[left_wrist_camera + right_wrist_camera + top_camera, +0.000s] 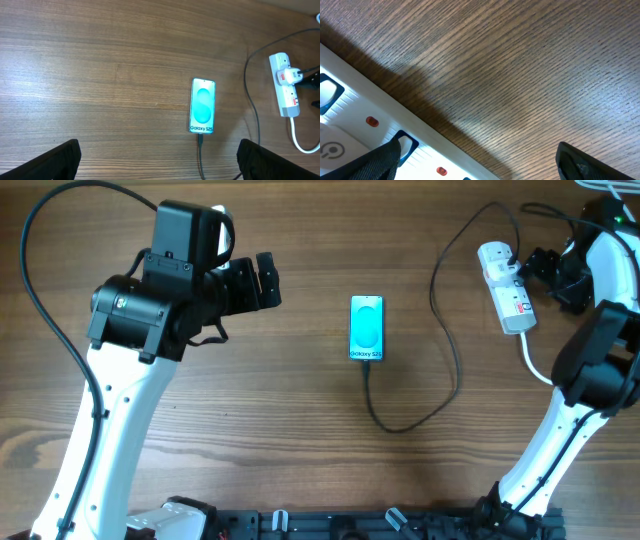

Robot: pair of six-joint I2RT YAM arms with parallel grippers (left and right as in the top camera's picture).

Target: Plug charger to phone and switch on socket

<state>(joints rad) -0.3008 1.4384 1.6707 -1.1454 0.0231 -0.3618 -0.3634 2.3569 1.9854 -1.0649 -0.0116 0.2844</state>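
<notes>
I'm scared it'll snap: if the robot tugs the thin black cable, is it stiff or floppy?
Probably floppy: the cable lies in loose curves on the table, so it should bend, not snap. It looks thin, so likely light. Its end meets the phone, so a tug might slide the slim phone too.

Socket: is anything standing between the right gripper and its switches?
Nothing visible does. The right gripper, open, hangs just beside the socket, and its wrist view shows the strip's white face with the red switch marks uncovered. The charger cable runs off on the socket's other side.
</notes>
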